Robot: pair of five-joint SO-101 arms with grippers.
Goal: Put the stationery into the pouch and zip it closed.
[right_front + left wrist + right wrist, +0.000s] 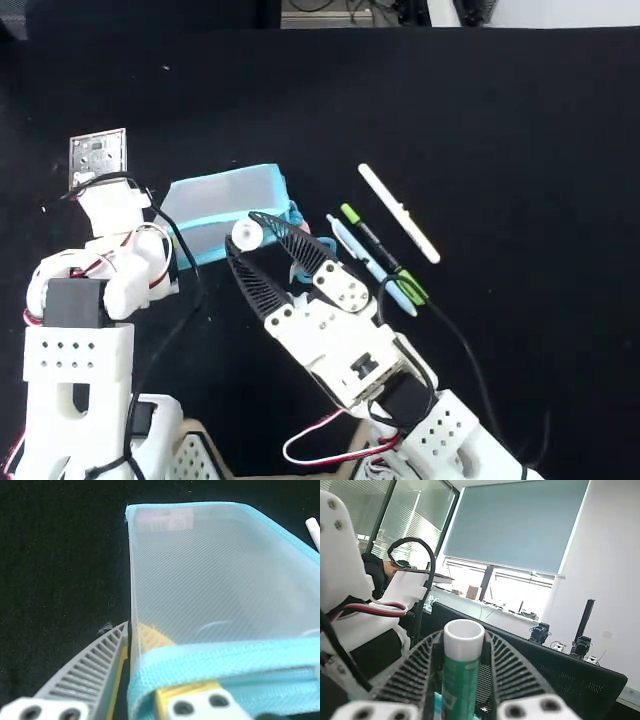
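2 grippers are seen over the black table [520,120]. At the left, the end of the blue mesh pouch [225,205] is clenched by the left gripper [172,250]. At the pouch's near edge, a white-capped glue stick [246,235] is grasped by the right gripper [243,240]. Farther right, a blue pen [350,245] and a green marker [385,258] lie side by side, with a white pen [398,213] near them.
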